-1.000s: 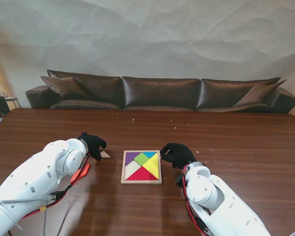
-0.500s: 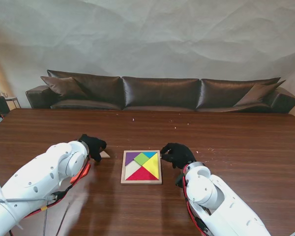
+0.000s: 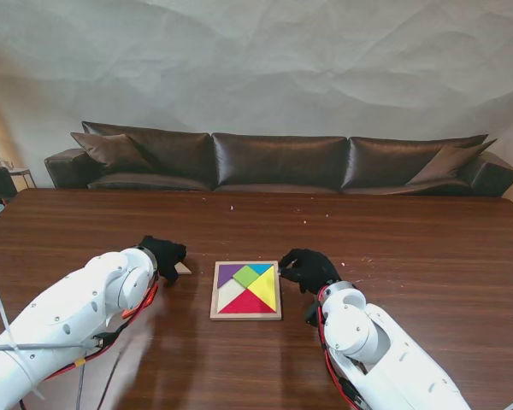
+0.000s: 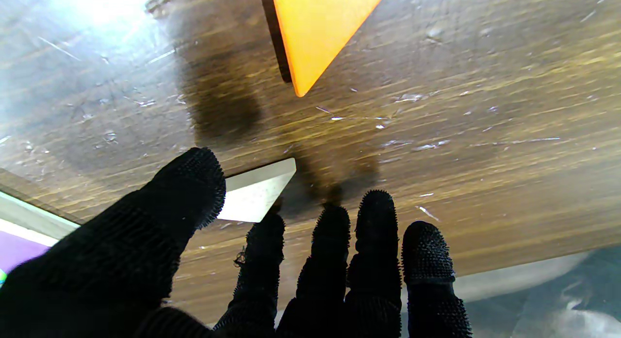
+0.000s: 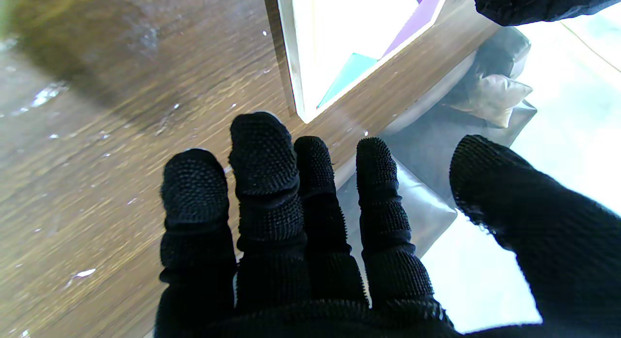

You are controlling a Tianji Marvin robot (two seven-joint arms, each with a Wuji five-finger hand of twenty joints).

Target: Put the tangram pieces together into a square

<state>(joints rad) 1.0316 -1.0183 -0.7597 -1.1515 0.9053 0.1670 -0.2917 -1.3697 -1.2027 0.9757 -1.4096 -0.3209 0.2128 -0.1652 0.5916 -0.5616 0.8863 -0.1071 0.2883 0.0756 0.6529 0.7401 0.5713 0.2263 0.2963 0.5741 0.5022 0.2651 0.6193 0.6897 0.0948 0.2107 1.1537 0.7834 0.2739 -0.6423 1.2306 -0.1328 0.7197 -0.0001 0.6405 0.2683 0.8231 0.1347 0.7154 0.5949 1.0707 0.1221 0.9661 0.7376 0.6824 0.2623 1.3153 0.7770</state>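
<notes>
Sitting near the middle of the brown table [image 3: 410, 248], the wooden tray [image 3: 246, 316] holds purple, green, blue, yellow, red and white tangram pieces [image 3: 248, 288] packed into a square. Left of the tray, the black-gloved left hand [image 3: 164, 254] rests with its thumb and fingers spread over a small pale piece [image 3: 183, 268] lying flat just off the tray's left edge; whether the fingertips touch it cannot be told. The left wrist view also shows an orange triangle [image 4: 320, 27] on the wood beyond that piece. Right of the tray, the right hand [image 3: 308, 267] is spread and holding nothing, fingertips [image 5: 262, 134] by the tray's far right corner. Bare tabletop stretches wide around the tray on every side.
</notes>
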